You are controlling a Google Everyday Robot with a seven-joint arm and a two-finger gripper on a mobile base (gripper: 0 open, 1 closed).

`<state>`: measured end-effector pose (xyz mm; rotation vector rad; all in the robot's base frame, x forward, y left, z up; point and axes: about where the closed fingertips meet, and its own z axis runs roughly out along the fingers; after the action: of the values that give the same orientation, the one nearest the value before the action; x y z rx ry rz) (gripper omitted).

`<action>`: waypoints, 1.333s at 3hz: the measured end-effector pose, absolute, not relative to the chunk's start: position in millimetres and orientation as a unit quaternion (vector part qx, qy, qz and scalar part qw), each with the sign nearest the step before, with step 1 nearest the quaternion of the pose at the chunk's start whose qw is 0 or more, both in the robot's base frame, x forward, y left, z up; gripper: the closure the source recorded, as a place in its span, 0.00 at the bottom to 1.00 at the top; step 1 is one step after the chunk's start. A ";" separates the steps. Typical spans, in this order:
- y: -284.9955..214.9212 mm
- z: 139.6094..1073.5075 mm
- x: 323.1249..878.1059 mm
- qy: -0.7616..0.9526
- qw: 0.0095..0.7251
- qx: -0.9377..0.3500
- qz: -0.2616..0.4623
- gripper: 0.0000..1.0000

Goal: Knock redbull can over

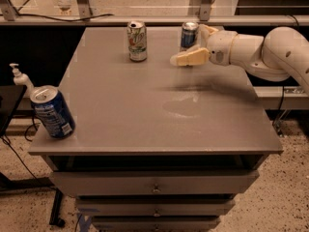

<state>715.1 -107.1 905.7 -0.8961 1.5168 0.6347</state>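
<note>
The white arm (285, 47) is reaching in from the right edge of the camera view, its thick rounded segments lying nearly level and bending a little at the elbow. The wrist (227, 47) is pointing left. The gripper (190, 58) is hovering in the upper part of the view, just right of the middle, its cream-coloured end pointing left and slightly downward.

My grey tabletop (145, 115) carries the redbull can (189, 34) at its far edge, a white-and-green can (137, 41) near it, and a blue can (52, 111) at the near-left corner. My tool (189, 58) hovers beside the redbull can.
</note>
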 end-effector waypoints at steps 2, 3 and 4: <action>-85.5 919.3 680.4 0.619 0.597 -0.411 0.303 0.00; -57.7 924.6 644.9 0.597 0.589 -0.426 0.339 0.00; -38.7 926.6 622.1 0.586 0.580 -0.440 0.357 0.00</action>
<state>622.1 -38.7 926.6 -1.0277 1.3697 0.8352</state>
